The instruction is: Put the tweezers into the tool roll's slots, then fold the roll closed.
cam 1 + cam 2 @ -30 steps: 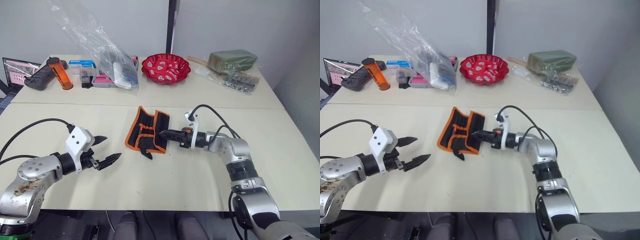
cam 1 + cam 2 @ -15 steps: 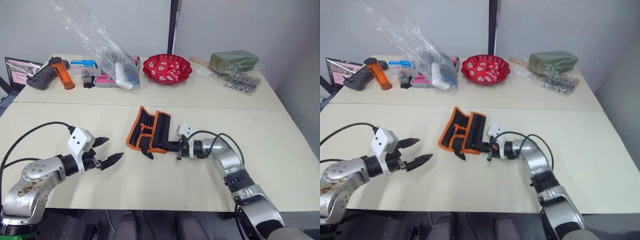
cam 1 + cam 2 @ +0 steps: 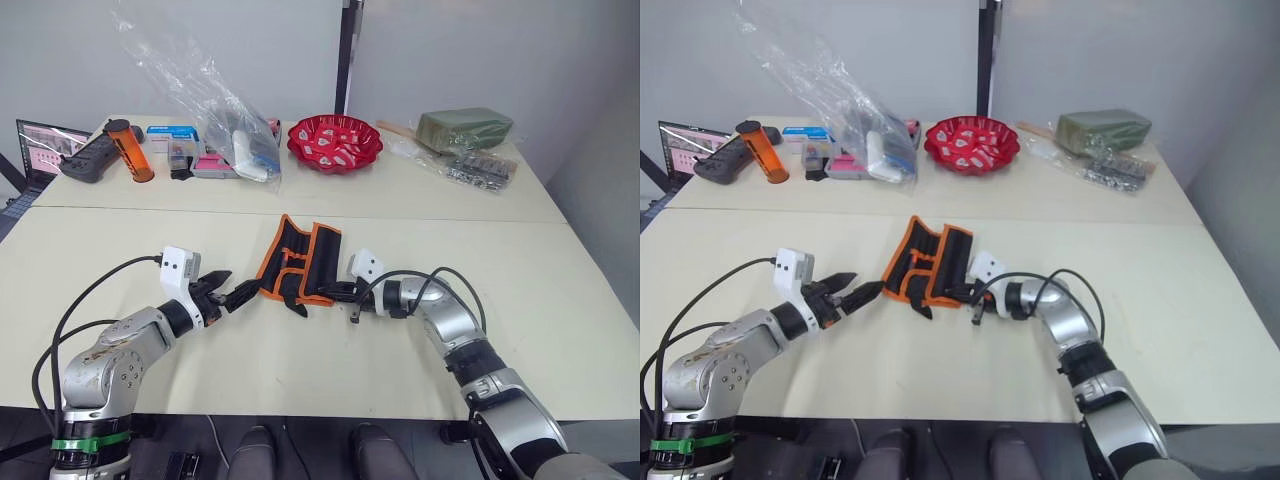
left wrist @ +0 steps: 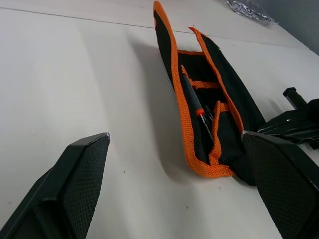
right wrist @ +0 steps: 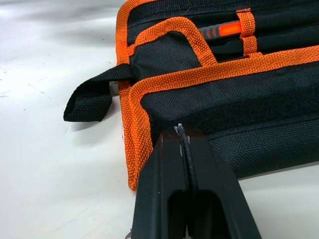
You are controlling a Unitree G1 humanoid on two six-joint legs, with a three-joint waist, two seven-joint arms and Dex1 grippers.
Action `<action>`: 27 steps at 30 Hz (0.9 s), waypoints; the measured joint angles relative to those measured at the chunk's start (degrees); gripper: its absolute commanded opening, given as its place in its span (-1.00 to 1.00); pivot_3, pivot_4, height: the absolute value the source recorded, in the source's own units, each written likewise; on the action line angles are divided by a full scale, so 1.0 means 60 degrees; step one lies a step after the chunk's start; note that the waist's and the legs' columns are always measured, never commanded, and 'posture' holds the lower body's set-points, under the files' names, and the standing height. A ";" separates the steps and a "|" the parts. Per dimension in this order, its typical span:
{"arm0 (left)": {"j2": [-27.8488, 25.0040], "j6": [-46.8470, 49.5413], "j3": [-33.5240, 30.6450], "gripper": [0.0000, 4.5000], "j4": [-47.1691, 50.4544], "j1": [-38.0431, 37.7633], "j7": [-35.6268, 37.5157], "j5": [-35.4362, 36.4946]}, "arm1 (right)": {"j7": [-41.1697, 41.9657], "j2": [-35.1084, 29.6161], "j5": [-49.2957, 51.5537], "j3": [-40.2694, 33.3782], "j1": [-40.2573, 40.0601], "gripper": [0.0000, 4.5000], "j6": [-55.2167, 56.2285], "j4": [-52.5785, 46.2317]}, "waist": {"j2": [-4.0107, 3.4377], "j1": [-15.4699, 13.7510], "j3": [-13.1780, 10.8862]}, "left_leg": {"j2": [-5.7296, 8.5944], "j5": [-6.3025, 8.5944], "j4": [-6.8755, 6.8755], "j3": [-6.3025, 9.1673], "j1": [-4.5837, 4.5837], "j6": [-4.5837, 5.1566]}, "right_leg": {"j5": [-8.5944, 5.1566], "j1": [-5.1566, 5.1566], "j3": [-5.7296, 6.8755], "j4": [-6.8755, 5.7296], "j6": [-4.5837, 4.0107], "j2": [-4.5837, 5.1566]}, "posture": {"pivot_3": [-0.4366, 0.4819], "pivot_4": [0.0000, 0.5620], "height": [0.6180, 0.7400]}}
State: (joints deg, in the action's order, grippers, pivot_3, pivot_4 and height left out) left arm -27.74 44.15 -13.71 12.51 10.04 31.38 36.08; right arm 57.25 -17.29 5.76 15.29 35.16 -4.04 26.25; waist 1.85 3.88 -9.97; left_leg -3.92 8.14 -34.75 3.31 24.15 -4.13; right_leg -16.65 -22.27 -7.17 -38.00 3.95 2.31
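Note:
The tool roll (image 3: 298, 262) lies half folded mid-table, black with orange trim, its sides raised like a trough. Its slots (image 4: 199, 102) hold slim dark tweezers (image 4: 208, 116) and a tool with an orange band. A small black strap (image 5: 89, 99) sticks out at the near end. My left gripper (image 3: 234, 293) is open just left of the roll's near end, and in the left wrist view its fingers (image 4: 65, 194) stand wide on either side of the roll. My right gripper (image 3: 338, 292) is shut, and in the right wrist view its tips (image 5: 181, 130) rest against the roll's near right flap.
Along the back of the table stand a red bowl (image 3: 335, 141), a clear plastic bag (image 3: 225, 115), an orange cylinder (image 3: 127, 150), a black controller (image 3: 85, 160), small boxes (image 3: 172, 140) and a green packet (image 3: 465, 128). Cables loop from both wrists.
My left gripper has moved right and forward, from well left of the roll to its near left edge. The right gripper dropped low and stays at the roll's right flap.

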 measured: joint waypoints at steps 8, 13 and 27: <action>0.0239 -0.0016 0.0624 -0.42 -0.0553 0.0668 0.0056 -0.0078 | -0.0103 -0.0001 -0.0013 -0.0007 -0.0055 -1.00 -0.0330 -0.0288 | 0.0000 0.0004 0.0000 | 0.0002 0.0000 0.0001 0.0001 0.0002 -0.0001 | 0.0000 -0.0002 -0.0001 0.0002 0.0002 0.0000 | -0.05 -0.47 0.82; 0.0159 -0.0064 0.0993 -0.99 -0.0760 0.0885 0.0182 -0.0482 | -0.0186 -0.0002 0.0011 -0.0058 -0.0121 -1.00 -0.0645 -0.0539 | 0.0000 -0.0009 0.0000 | 0.0003 0.0000 0.0001 0.0001 0.0008 0.0000 | 0.0000 -0.0004 -0.0001 0.0005 0.0002 0.0000 | -0.05 -0.47 0.82; -0.1339 -0.1345 0.2117 -0.99 -0.1178 0.2063 0.1334 -0.2185 | -0.0463 -0.0018 -0.0019 -0.0039 -0.0156 -1.00 -0.1620 -0.1685 | -0.0001 0.0018 -0.0004 | 0.0004 0.0000 0.0034 -0.0002 0.0052 -0.0001 | 0.0000 -0.0064 -0.0004 0.0010 0.0001 0.0000 | -0.05 -0.47 0.82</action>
State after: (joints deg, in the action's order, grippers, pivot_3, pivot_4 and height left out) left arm -35.78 36.07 -1.01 5.45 22.42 39.39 22.97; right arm 54.47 -17.40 5.64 15.05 34.23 -13.76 16.14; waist 1.84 3.98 -9.99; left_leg -3.89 8.14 -34.54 3.30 24.46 -4.13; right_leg -16.65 -22.66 -7.19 -37.94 3.96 2.31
